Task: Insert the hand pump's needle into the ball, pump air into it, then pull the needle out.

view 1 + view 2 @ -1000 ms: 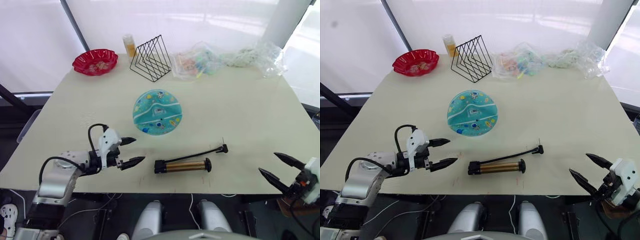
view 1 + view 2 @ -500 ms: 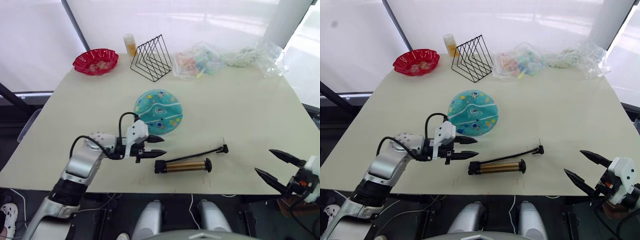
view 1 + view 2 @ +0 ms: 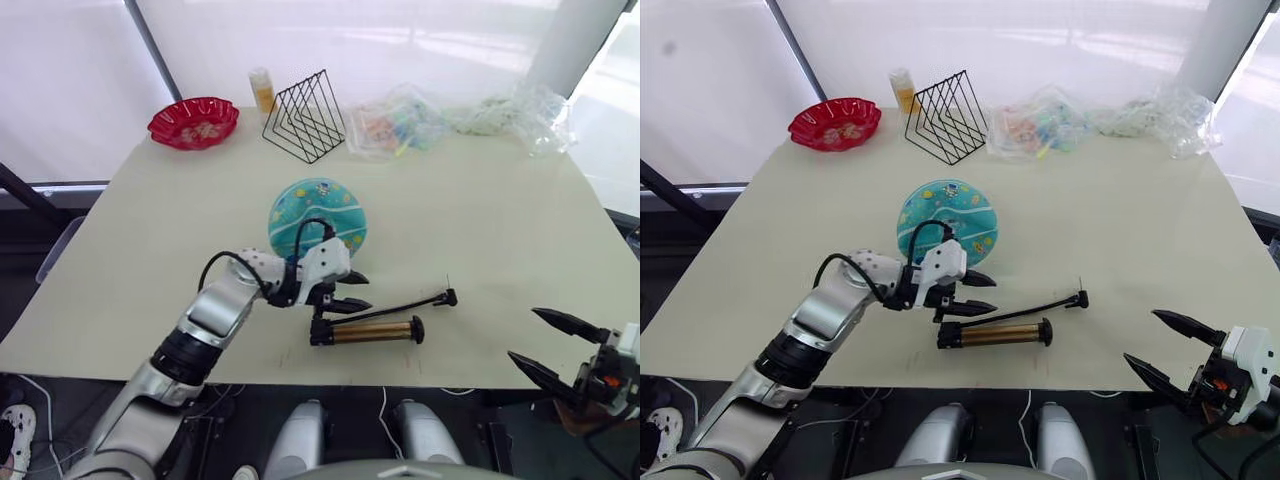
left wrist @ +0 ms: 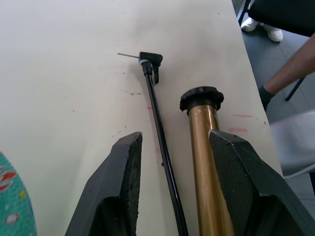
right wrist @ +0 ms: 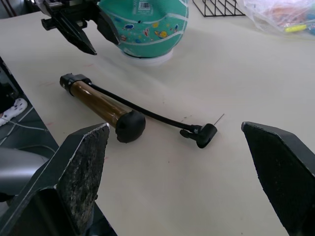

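Note:
The teal ball (image 3: 318, 215) with white stripes rests mid-table. In front of it lies the hand pump (image 3: 372, 330), its gold cylinder parallel to the front edge and its black hose (image 3: 390, 308) running right to the end fitting, where the thin needle (image 3: 447, 283) sticks out. My left gripper (image 3: 358, 292) is partly open just above the pump's left end. In the left wrist view the hose (image 4: 160, 137) and cylinder (image 4: 204, 162) lie between its fingers (image 4: 118, 196). My right gripper (image 3: 525, 335) hovers open and empty off the table's front right edge, well clear of the pump.
At the back of the table stand a red scalloped dish (image 3: 193, 122), a small bottle (image 3: 261, 88), a black wire rack (image 3: 303, 115) and clear plastic bags (image 3: 400, 120). A person's forearm (image 4: 290, 69) shows beyond the table's front edge.
My left arm has swung right from the table's front left to the pump's left end, its gripper closing partway. The right gripper has risen slightly. Ball and pump lie as before.

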You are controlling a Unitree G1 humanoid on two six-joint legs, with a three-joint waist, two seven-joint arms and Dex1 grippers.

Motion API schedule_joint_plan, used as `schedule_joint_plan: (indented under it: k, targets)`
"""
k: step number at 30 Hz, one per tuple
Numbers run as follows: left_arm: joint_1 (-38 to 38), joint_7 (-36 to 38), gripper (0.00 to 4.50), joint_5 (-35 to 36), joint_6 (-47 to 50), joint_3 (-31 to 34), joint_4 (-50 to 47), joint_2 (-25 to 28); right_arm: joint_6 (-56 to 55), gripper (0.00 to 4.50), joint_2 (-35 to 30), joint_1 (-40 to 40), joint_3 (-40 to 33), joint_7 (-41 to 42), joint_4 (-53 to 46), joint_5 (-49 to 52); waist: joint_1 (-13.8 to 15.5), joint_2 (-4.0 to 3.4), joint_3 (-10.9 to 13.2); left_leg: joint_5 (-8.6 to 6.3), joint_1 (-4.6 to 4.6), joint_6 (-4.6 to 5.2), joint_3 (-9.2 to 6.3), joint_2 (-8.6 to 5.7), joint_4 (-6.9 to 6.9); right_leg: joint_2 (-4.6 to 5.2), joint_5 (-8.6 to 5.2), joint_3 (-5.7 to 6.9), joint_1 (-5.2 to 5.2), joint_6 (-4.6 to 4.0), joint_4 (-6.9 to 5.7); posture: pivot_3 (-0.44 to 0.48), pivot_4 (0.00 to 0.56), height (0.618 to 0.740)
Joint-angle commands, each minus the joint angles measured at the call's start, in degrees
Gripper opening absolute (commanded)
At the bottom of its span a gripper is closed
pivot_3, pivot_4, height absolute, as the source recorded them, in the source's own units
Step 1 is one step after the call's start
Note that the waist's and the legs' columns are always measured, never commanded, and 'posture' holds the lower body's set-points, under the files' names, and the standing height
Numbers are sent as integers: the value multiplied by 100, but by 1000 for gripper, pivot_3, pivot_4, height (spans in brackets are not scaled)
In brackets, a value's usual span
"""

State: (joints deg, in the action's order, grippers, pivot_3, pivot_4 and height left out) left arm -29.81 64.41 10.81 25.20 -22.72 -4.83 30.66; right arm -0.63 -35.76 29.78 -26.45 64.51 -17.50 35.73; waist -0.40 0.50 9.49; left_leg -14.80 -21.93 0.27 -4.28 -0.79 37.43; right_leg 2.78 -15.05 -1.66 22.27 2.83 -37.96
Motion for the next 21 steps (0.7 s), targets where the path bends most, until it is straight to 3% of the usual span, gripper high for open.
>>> schedule_joint_plan:
  k: [1, 7, 21]
  targets:
    - [-355, -183, 2311, -294, 63, -365, 350, -436, -135, 4500, -12, -10, -200, 45, -103, 73, 9, 2, 1, 0, 3, 0, 0, -2, 1, 0, 0, 4, -7, 1, 2, 0, 150, 740]
    - [-702, -409, 2311, -720, -61, -702, 1051, -1010, -192, 4500, 17, -23, -206, 38, -94, 51, -46, 4, 3, 0, 4, 0, 0, -4, 0, -5, -1, 11, -10, 0, 3, 0, 150, 740]
    - [-1030, -579, 2311, -1452, -255, -1189, 2251, -1762, -299, 4500, 27, 35, -230, 57, -3, 3, -26, 6, 4, 0, 3, 0, -3, -7, 1, -3, -2, 13, -13, 2, 5, 0, 150, 740]
